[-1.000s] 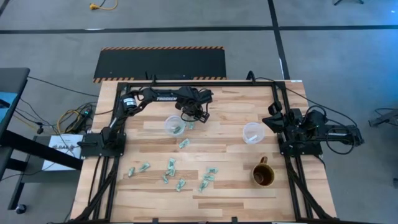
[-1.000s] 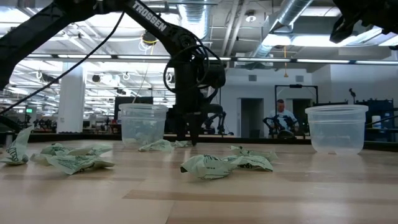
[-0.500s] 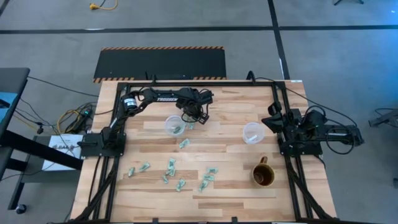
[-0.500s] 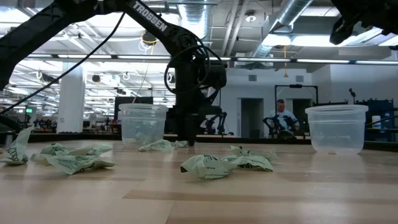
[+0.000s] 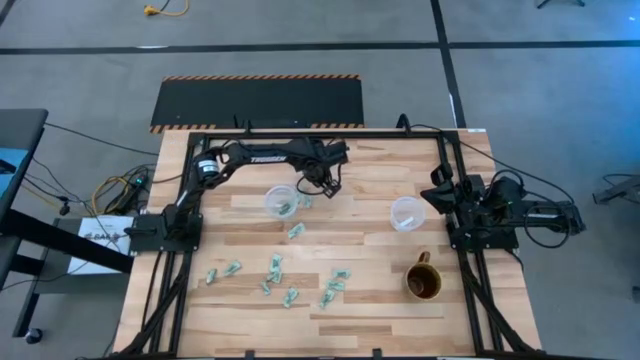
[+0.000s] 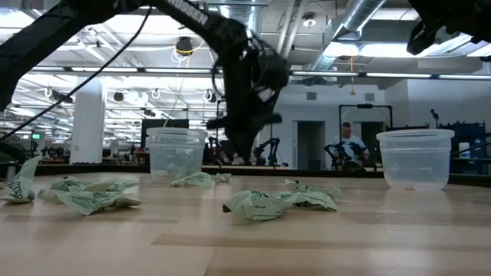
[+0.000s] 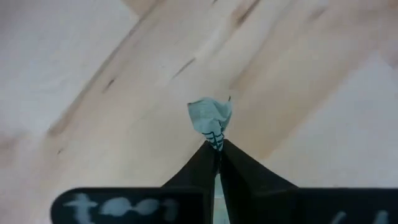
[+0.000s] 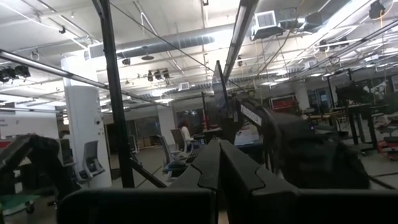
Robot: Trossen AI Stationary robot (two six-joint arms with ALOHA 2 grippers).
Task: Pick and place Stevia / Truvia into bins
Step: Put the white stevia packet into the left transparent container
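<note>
A: Status of the task, left to right?

B: Loose sachets [image 5: 275,268] lie across the near half of the table [image 5: 360,310], with one more [image 5: 296,231] nearer the middle. None of these is binned yet. The left bin [image 5: 279,201] holds at least one green sachet; another lies just beside its rim. The right bin [image 5: 406,213] holds a pale sachet. The brown mug [image 5: 422,282] stands near it and is no part of the job. Judgement: early stage, most sachets remain.

A: State of the left gripper?

B: The left gripper [image 5: 326,184] hangs above the table, just right of the left bin. Its jaws are closed to a narrow pinch on one sachet [image 7: 210,116]; the wrist view shows the crumpled paper standing out past the fingertips [image 7: 208,155]. The low view shows the claw raised off the wood.

A: And the right gripper?

B: The right gripper [image 5: 440,196] waits folded at the table's right edge, jaws closed, holding nothing.

A: Next requirement?

B: Probably carry the held sachet over a bin, then release.
</note>
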